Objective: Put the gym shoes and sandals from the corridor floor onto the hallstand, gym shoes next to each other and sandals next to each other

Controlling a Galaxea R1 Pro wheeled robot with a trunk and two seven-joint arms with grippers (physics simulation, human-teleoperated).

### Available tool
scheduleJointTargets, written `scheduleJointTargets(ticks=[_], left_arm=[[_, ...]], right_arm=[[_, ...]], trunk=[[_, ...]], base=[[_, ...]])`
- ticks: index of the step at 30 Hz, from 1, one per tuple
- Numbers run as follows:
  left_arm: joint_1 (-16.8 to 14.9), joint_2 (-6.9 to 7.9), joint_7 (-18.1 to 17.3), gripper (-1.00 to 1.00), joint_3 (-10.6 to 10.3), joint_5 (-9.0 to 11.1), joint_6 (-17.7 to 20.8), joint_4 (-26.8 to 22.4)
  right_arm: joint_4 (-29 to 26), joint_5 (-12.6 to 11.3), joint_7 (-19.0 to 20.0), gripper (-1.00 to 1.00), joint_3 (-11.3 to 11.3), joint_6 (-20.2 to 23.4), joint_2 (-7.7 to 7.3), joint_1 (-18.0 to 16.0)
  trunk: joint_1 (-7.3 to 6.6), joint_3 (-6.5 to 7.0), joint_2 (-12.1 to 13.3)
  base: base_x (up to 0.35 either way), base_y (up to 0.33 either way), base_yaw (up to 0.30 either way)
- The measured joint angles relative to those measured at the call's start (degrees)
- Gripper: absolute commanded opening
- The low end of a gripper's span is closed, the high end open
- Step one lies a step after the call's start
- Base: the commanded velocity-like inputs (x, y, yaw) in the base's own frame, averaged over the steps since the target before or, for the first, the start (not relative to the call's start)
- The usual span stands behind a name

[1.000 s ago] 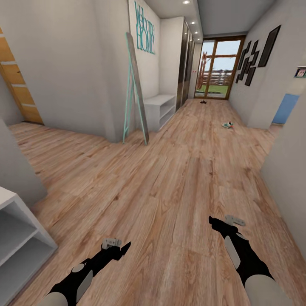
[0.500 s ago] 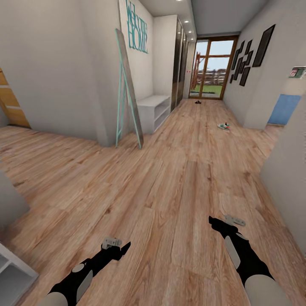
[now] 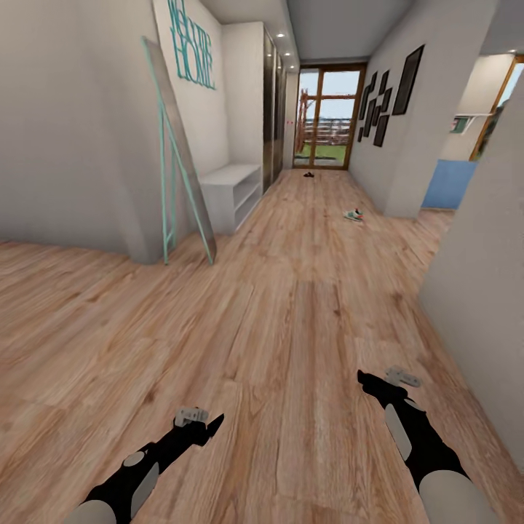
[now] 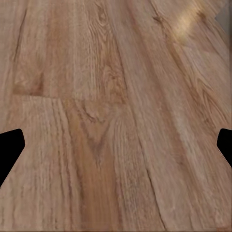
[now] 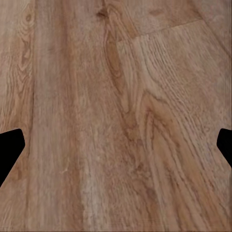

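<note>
Far down the corridor floor [image 3: 291, 306], the gym shoes [image 3: 354, 215] are a small cream, green and red shape near the right wall; I cannot tell the two apart. Farther on, by the glass door, the sandals [image 3: 308, 175] are a tiny dark spot. The hallstand is in view. My left gripper [image 3: 215, 423] and right gripper [image 3: 364, 378] hover low over bare planks, far from the shoes. In the wrist views the left gripper [image 4: 116, 150] and the right gripper [image 5: 116, 150] are open, black fingertips [image 4: 9, 147] [image 5: 9, 147] wide apart with only wood between them.
The hallstand, a plain low white shelf unit [image 3: 231, 191], stands against the left wall, beside a leaning teal-framed mirror [image 3: 178, 164]. A tall wardrobe [image 3: 273, 109] follows it. A grey wall corner [image 3: 480, 291] juts in close at the right. A glass door [image 3: 324, 116] ends the corridor.
The camera has moved, so the mirror, shelf unit and shoes sit further left. The white shelving at the lower left has left the picture. Both arms keep their pose.
</note>
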Motion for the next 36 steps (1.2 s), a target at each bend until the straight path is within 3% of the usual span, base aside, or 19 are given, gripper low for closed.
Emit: scheduleJointTargets(ticks=[14, 18, 27, 36], left_arm=[[0.0, 0.14, 0.5, 1.0, 0.0, 0.1, 0.0, 0.0], [0.0, 0.28, 3.1, 1.0, 0.2, 0.1, 0.0, 0.0], [0.0, 0.2, 13.6, 1.0, 0.2, 0.1, 0.0, 0.0], [0.0, 0.11, 15.6, 1.0, 0.1, 0.1, 0.0, -0.3]], right_arm=[[0.0, 0.0, 0.0, 1.0, 0.0, 0.0, 0.01, 0.0], [0.0, 0.0, 0.0, 1.0, 0.1, 0.0, 0.01, 0.0], [0.0, 0.0, 0.0, 1.0, 0.1, 0.0, 0.01, 0.0], [0.0, 0.1, 0.0, 1.0, 0.1, 0.0, 0.01, 0.0]], trunk=[[0.0, 0.0, 0.0], [0.0, 0.0, 0.0], [0.0, 0.0, 0.0], [0.0, 0.0, 0.0]], base=[[0.346, 0.0, -0.057], [0.346, 0.0, -0.001], [0.346, 0.0, 0.0], [0.346, 0.0, 0.0]])
